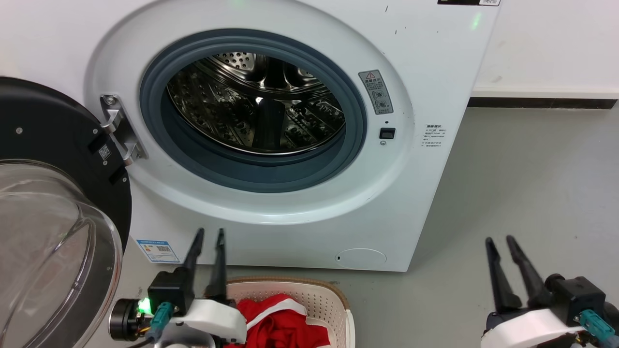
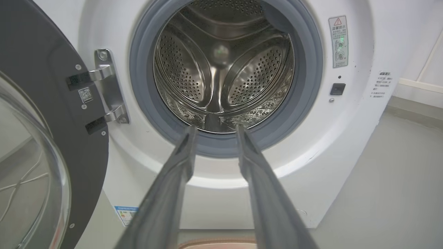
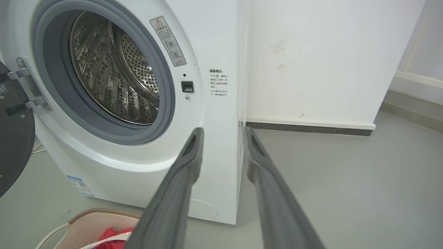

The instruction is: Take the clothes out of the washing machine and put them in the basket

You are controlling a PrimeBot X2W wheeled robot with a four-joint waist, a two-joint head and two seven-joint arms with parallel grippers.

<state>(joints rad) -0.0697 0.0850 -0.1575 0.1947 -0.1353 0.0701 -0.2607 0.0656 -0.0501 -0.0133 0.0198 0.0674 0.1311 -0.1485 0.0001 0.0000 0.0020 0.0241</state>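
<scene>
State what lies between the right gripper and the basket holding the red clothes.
Bare grey floor; in the head view nothing stands between the right gripper and the basket, where the clothes lie.

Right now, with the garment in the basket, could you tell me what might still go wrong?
The open door juts out close beside the left pincer; a sideways swing could strike it. That arm's wrist overlaps the basket in the head view, so lowering it might snag the red garment or tip the basket.
</scene>
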